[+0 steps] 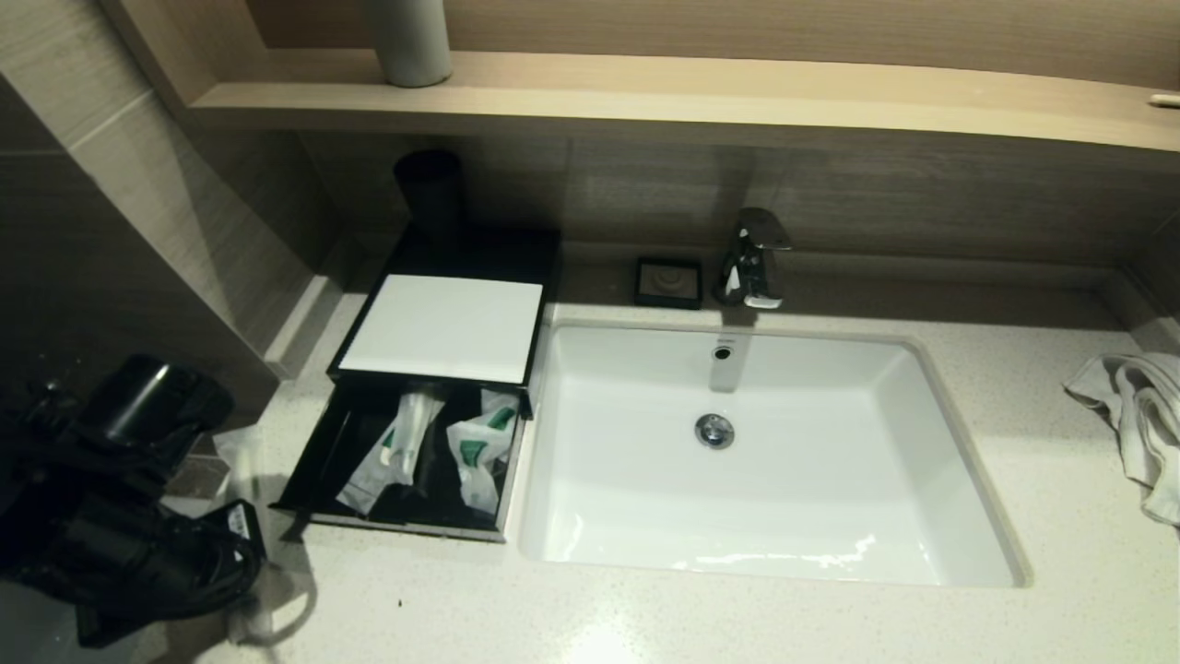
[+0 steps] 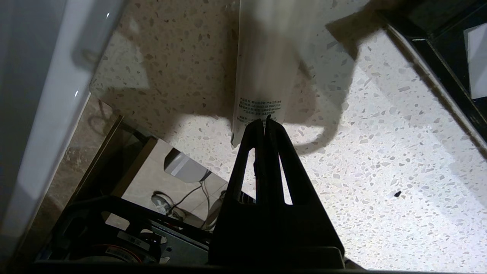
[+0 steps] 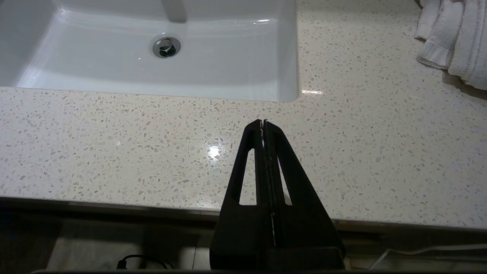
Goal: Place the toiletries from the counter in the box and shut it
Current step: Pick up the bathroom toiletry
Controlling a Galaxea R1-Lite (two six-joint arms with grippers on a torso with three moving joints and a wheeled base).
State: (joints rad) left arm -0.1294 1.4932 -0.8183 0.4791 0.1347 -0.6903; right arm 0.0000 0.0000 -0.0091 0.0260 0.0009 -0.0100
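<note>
A: Starting at the far left, what is the left end effector [image 2: 265,121] doing?

B: It sits over the left front corner of the speckled surface [image 1: 645,618], and its fingers are pinched together on the printed end of a white packet [image 2: 262,68]. The rest of the packet stretches away from the fingertips above the surface, casting a shadow there. In the head view the packet [image 1: 241,461] shows only as a pale strip just beside the arm.

A: And next to that?

B: The black box [image 1: 417,433], standing on the surface between the arm and the sink [image 1: 959,480]. Its drawer is pulled out toward the robot, and a white panel [image 1: 444,327] covers its top. Two wrapped toiletries lie in the open drawer: one packet [image 1: 392,452] on the left side, another [image 1: 479,447] on the right, both with green print.

A: Past the box?

B: The white sink with its drain [image 1: 714,431], a chrome tap [image 1: 754,260] behind it and a small black dish [image 1: 668,282] left of the tap. A white towel [image 1: 1138,424] lies bunched on the surface at the far right.

A: The right end effector [image 3: 263,121]?

B: Fingers pressed together with nothing between them, hovering at the front edge of the surface, near the sink's right front corner.
</note>
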